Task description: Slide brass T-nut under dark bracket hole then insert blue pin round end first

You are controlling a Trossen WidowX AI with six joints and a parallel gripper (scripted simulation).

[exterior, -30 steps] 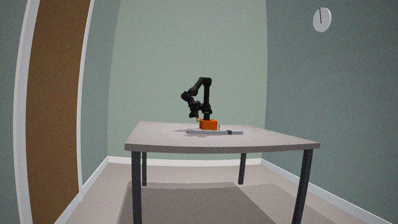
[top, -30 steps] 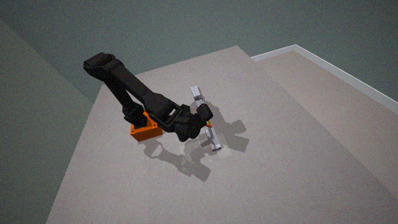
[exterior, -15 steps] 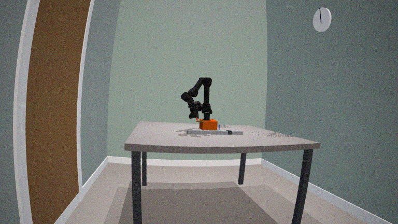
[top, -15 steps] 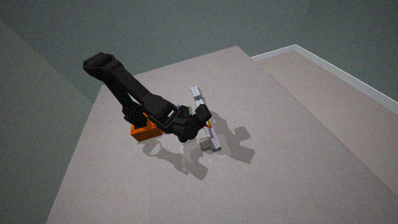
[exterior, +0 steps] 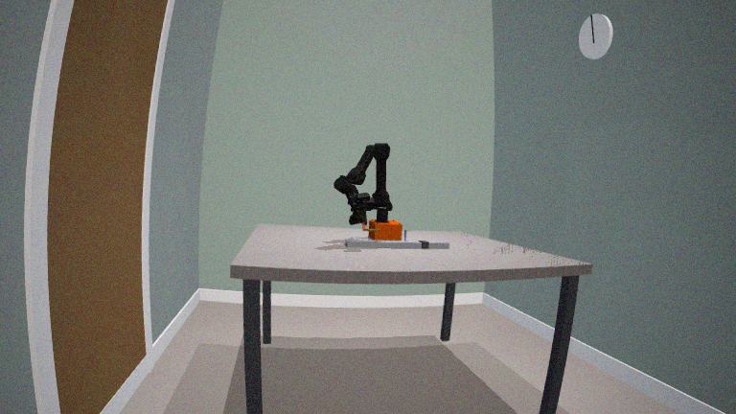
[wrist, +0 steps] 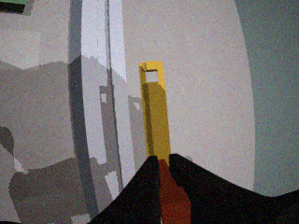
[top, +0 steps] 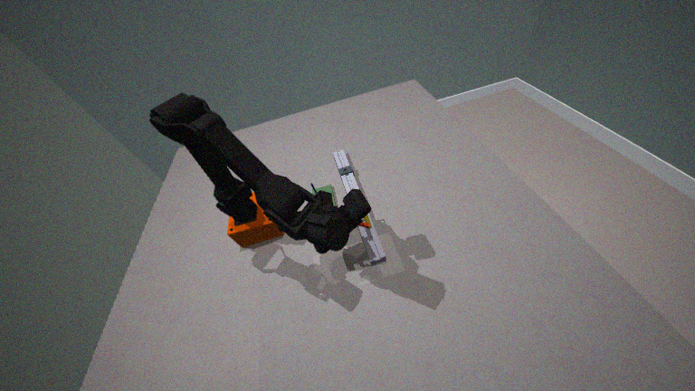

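- The orange handle (top: 364, 224) (exterior: 364, 226) (wrist: 175, 201) is pinched in the pincer (top: 359, 216) (exterior: 362, 223) (wrist: 163, 162) of the lone arm.
- The brass T-nut (top: 368, 221) (exterior: 372, 230) (wrist: 156, 117) is held raised by the aluminum rail (top: 376, 248) (exterior: 379, 243) (wrist: 93, 70), just beyond the fingertips.
- Its long axis is carried nearly along the slot, pointed toward the bench's (top: 256, 315) (exterior: 412, 273) (wrist: 201, 93) right edge, exterior view; tipping in appears next.

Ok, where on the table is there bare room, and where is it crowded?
Top view: between the rail and the table's right edge, and beyond the rail's bracket end. Crowded: between orange base and rail, with the green tray, blue pin and overhanging arm.
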